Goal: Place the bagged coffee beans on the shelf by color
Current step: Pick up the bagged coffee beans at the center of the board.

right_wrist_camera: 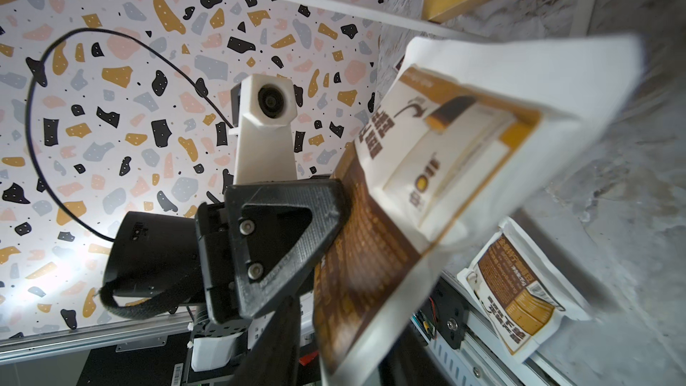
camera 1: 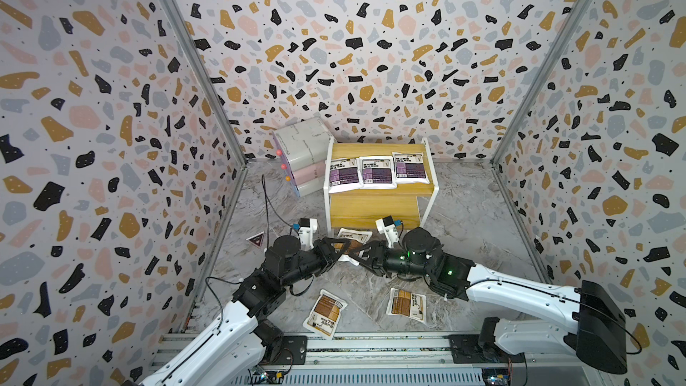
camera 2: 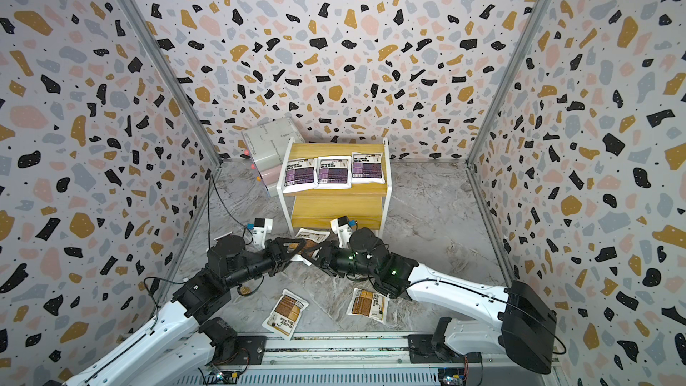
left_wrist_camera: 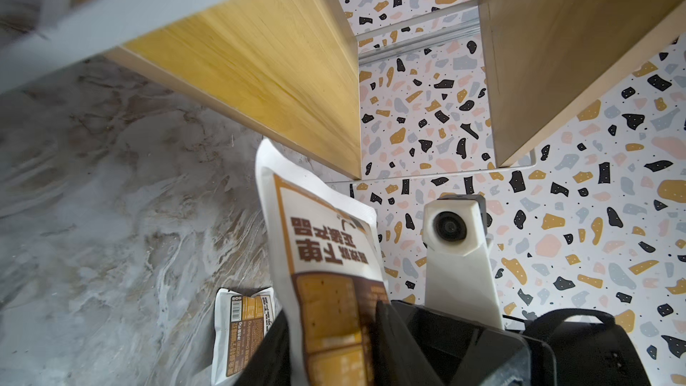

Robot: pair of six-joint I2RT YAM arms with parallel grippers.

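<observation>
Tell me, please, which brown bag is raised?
The brown bag by the shelf, gripped by left gripper and right gripper; the other two lie flat.

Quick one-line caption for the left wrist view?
Left gripper holds a brown-label coffee pouch near the shelf; a second brown pouch lies on the floor.

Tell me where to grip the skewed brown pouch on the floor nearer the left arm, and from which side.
Likely straight down from above, jaws straddling one long side edge at mid-length. The brown pouch lies flat and label up on the floor, with no raised edge to slide under.
</observation>
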